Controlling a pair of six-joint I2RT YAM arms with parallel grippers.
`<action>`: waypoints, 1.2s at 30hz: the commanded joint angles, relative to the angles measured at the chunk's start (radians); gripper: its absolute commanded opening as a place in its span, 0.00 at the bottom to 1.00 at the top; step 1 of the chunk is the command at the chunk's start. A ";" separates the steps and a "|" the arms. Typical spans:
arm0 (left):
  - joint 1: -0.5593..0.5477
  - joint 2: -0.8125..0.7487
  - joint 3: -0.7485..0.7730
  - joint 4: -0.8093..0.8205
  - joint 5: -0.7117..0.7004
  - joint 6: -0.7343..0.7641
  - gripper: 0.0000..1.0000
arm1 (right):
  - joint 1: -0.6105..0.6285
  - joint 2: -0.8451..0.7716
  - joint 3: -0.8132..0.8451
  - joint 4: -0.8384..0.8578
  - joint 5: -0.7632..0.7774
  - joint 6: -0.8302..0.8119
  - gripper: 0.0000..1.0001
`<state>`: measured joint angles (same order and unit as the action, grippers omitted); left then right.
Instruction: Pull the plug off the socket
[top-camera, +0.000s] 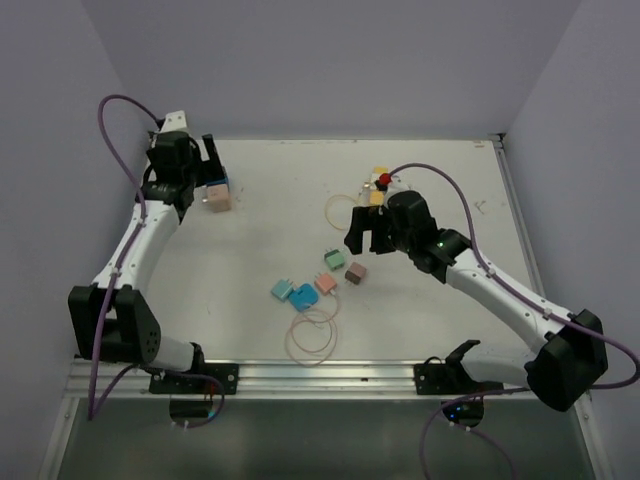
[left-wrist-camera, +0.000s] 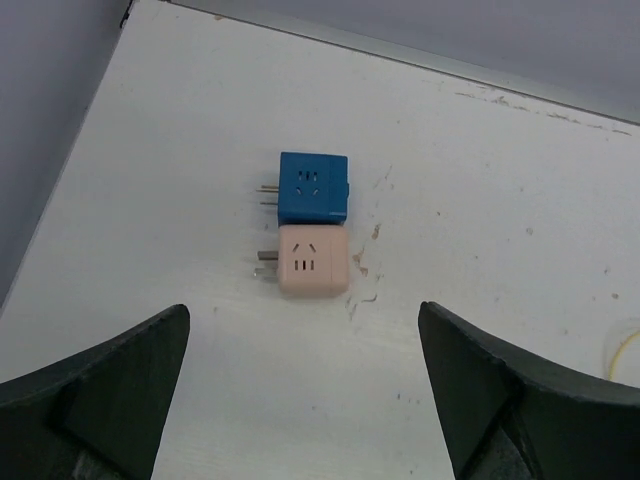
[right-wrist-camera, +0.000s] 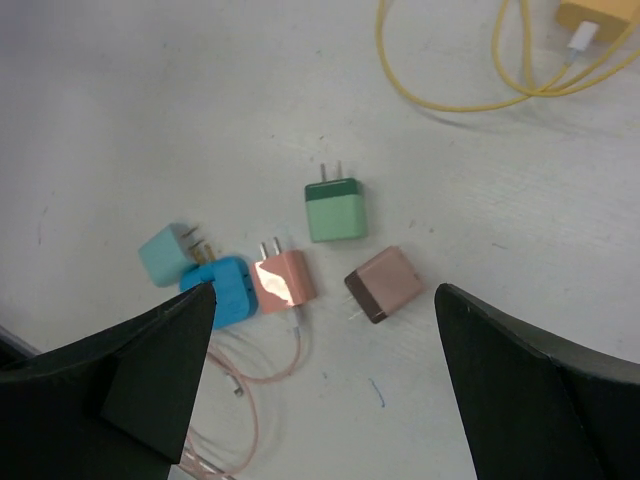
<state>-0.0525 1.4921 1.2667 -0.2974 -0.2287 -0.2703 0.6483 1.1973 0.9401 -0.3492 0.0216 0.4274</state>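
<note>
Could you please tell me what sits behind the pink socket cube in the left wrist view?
A blue socket cube sits right behind the pink socket cube, seemingly touching it, with prongs on both showing. Their undersides are hidden.

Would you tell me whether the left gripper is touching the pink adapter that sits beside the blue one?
Apart. The left wrist view shows a strip of bare table between the open left gripper and the pink adapter.
</note>
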 joint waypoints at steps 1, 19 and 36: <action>0.006 -0.150 -0.104 -0.051 0.054 -0.053 1.00 | -0.103 0.048 0.080 -0.014 0.047 0.036 0.95; -0.073 -0.418 -0.540 0.129 0.132 -0.060 1.00 | -0.312 0.541 0.491 -0.056 0.228 0.031 0.89; -0.073 -0.415 -0.537 0.126 0.149 -0.063 1.00 | -0.312 0.838 0.778 -0.066 0.354 0.192 0.68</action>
<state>-0.1204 1.0790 0.6991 -0.2245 -0.0925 -0.3305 0.3336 1.9976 1.6291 -0.4057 0.3244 0.5751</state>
